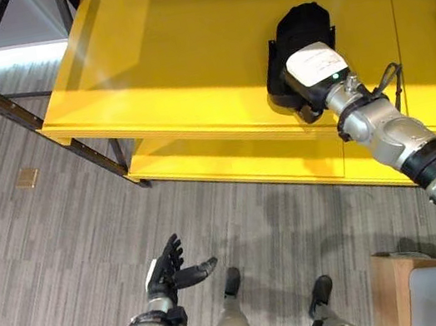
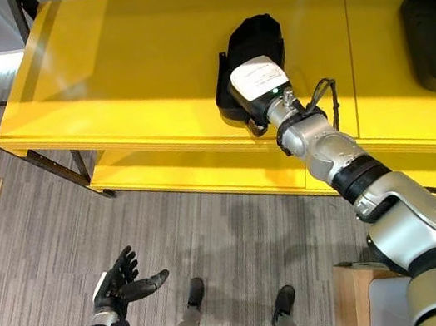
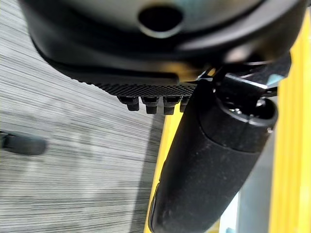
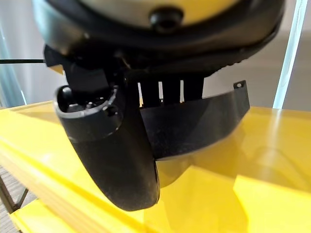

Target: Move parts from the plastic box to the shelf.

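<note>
— So, where's the part (image 2: 252, 43) right now?
— On the upper board of the yellow shelf (image 2: 134, 68), near its front edge. It's a black curved piece, and the right robot hand (image 2: 260, 92) is on it.
— Is the hand gripping it?
— In the right wrist view the fingers (image 4: 170, 90) reach down behind the part's curved wall and the thumb (image 4: 112, 150) comes down in front, so the wall sits pinched between them. The part's lower edge looks to be at the shelf surface; whether it fully rests there I cannot tell.
— Anything else on that shelf?
— A second black part (image 2: 435, 36) lies farther to the right on the same board, well apart from the first. A lower yellow board shows beneath the front edge.
— And the left robot hand (image 1: 170, 273)?
— High over the grey striped floor (image 1: 43, 270), well apart from the shelf, fingers straight and spread, thumb out to the side, holding nothing.
— Anything on the floor?
— A small tan square (image 1: 27, 177) near the shelf's dark leg (image 1: 41, 118)
</note>
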### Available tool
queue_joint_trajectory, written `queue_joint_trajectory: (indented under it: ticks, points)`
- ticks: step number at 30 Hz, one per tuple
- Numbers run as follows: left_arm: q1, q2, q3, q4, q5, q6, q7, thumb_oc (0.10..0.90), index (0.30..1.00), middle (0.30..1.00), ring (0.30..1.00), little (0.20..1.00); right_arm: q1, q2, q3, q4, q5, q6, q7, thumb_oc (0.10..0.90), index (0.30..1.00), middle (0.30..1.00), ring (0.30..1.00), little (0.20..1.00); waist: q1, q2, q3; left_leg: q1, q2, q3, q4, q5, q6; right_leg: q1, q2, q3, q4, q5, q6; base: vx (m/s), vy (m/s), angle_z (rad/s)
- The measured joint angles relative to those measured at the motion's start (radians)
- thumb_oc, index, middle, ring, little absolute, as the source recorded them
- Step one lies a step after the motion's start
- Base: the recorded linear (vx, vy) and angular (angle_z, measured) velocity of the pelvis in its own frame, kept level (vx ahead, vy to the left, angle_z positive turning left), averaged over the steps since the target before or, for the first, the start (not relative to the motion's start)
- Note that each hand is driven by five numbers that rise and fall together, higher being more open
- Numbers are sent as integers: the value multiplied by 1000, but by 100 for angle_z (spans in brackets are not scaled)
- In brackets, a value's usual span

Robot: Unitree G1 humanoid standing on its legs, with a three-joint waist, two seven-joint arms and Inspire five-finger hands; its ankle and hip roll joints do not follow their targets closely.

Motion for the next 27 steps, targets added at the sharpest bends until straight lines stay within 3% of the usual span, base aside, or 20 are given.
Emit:
queue_joint_trajectory:
  ticks: [10, 27]
  points:
    - [-18, 1, -18, 0, -31, -15, 5, 900, 1000, 1000, 1000, 1000, -60, 48, 2, 183, 1, 15, -31, 400, 300, 300, 300, 300, -3, 0, 2, -11, 1, 0, 0, 3, -3, -12, 1, 3, 0, -1, 1, 1, 1, 0]
    - [-15, 2, -28, 0, -37, -15, 5, 900, 1000, 1000, 1000, 1000, -67, 47, 9, 220, 0, 11, -39, 400, 300, 300, 300, 300, -3, 0, 2, -11, 1, 0, 0, 3, -3, -13, 0, 4, 0, -1, 1, 0, 0, 0]
